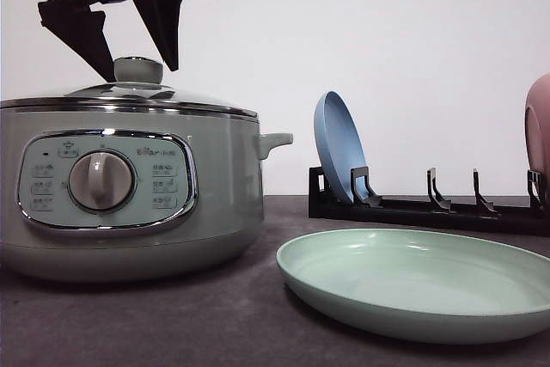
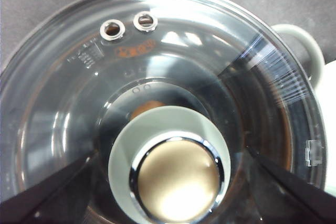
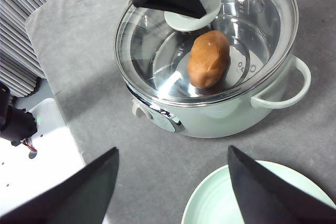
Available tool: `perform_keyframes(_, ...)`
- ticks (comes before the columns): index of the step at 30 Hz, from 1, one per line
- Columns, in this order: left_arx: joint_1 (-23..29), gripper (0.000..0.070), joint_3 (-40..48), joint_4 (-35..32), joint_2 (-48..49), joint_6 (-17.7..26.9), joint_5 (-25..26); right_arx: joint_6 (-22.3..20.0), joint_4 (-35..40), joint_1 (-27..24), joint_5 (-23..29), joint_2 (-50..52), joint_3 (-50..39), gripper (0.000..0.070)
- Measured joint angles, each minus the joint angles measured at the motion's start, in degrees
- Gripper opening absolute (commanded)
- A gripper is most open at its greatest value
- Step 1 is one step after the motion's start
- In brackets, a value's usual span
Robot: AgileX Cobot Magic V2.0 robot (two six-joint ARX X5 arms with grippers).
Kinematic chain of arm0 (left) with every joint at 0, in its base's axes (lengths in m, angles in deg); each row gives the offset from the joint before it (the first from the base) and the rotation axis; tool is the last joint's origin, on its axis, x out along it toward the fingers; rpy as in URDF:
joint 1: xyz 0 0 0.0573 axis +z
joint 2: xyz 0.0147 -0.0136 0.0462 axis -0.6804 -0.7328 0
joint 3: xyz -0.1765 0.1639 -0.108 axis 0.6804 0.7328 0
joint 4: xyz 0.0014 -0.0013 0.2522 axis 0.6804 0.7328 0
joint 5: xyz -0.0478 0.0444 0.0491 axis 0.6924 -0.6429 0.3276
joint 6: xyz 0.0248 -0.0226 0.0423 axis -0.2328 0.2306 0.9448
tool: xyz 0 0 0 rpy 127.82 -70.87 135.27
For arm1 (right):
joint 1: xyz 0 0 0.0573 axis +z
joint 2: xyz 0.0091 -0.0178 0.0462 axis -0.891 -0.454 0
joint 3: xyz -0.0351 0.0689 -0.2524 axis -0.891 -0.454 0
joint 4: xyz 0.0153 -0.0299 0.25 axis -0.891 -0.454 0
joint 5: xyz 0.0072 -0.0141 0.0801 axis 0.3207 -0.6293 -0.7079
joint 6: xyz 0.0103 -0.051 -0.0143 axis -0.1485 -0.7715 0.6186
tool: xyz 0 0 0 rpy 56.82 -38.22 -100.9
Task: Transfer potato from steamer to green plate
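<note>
- Front view: the left gripper [image 1: 137, 45] hangs directly above the round sage-green lid knob [image 1: 138, 70] of the large pale sage-green steamer [image 1: 129, 195], its black fingers spread apart with one tip on either side of the knob and neither touching it.
- Left wrist view: the same knob [image 2: 173, 169], with its chrome cap, sits midway between the two dark fingertips [image 2: 42, 192], so in my judgement a straight drop and a squeeze would take the knob.
- The lumpy orange-brown potato [image 3: 208, 59] lies inside the steamer on its floor, under the clear glass lid [image 3: 247, 30], which is on and seated in the chrome rim.
- In the right wrist view the potato lies just beside the knob, on the side towards the steamer's side handle [image 3: 286, 85]; its long axis runs roughly from the knob out towards the rim nearest that camera.
- The left arm is plainly the nearer one to the steamer; the lid has to come off before the potato can be reached.
- The right gripper [image 3: 173, 182] is held well apart from the steamer, above the grey table mat [image 3: 79, 51] and the near edge of the wide pale mint-green plate [image 3: 220, 203]; its fingers are wide apart and hold nothing.
- The green plate [image 1: 412, 277] is bare, beside the steamer on the handle side.
- A blue plate [image 1: 338, 145] stands on edge in a black rack [image 1: 430, 208] behind the green plate.
</note>
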Motion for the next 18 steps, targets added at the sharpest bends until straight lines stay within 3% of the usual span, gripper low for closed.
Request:
perform_keyframes(3,-0.1,0.0524,0.0,0.0,-0.2,0.0,0.0,0.0,0.0,0.0,0.0,0.0,0.0,0.0411)
perform_keyframes(12,-0.2,0.0308,0.0,1.0,-0.2,0.0,0.0,0.0,0.0,0.0,0.0,0.0,0.0,0.0411)
perform_keyframes(18,-0.2,0.0292,0.0,1.5,-0.2,0.0,0.0,0.0,0.0,0.0,0.2,0.0,0.0,0.0411)
